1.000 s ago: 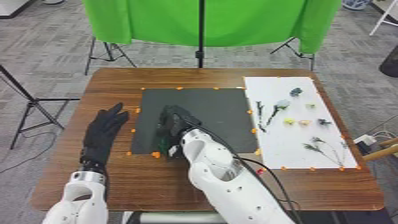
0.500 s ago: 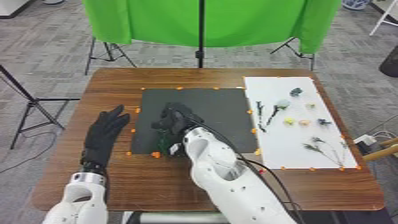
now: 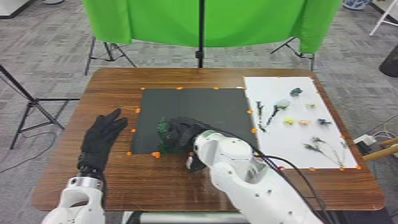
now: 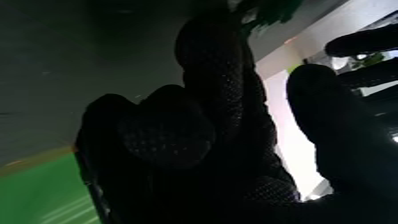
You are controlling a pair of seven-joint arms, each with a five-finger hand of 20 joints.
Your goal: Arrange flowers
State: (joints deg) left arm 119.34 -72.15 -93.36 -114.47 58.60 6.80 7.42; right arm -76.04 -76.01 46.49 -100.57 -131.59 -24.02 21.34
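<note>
Several flowers (image 3: 282,104) lie on the white sheet (image 3: 266,86).

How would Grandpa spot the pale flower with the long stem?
On the brown table, find the white sheet on the right. Near its left edge lies a thin dark sprig; the pale flower is right of it. Unlike that sprig, it has a big pale head.
</note>
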